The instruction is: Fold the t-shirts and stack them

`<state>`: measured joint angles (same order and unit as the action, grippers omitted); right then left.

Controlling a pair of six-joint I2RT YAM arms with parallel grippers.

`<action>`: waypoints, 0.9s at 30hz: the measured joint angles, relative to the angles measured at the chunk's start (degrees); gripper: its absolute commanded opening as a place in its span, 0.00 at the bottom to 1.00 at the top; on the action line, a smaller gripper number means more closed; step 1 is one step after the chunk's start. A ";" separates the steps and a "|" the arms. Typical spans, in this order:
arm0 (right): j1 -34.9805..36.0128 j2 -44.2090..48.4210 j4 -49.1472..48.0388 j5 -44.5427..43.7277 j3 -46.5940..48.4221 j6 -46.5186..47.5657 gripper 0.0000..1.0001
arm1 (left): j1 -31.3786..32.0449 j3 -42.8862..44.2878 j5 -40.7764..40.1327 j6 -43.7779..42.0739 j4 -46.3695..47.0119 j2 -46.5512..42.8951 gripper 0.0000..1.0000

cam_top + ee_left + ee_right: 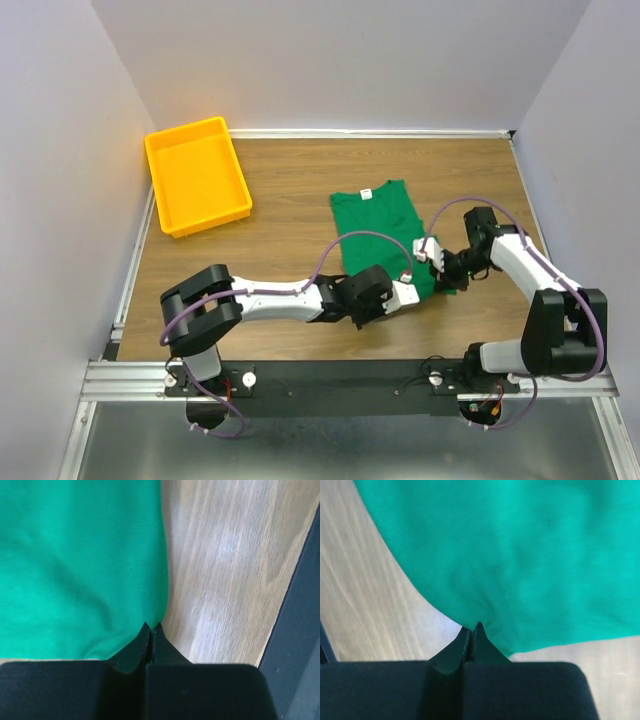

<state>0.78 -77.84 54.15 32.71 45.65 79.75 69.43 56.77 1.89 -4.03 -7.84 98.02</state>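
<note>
The green t-shirt (378, 225) lies folded into a long strip on the wooden table, collar and small white tag (368, 192) at the far end. My left gripper (424, 291) is shut, pinching the shirt's near hem corner. The left wrist view shows its tips (151, 626) closed on the cloth edge (80, 565). My right gripper (447, 275) is shut on the near right edge of the same hem. In the right wrist view the fabric (530, 555) puckers into the closed tips (471, 626). Both arms cover the shirt's near end in the top view.
An orange tray (195, 175) sits at the far left of the table (290, 210). Grey walls close in the left, back and right sides. A metal rail (350, 385) with the arm bases runs along the near edge.
</note>
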 measured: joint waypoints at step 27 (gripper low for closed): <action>-0.09 -38.10 -2.05 17.11 54.99 -18.01 0.01 | -28.87 18.40 9.29 -14.64 3.34 2.45 0.00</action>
<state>0.69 -115.94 52.10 49.82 100.64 61.73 40.56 75.18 11.18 -18.68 -4.49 100.47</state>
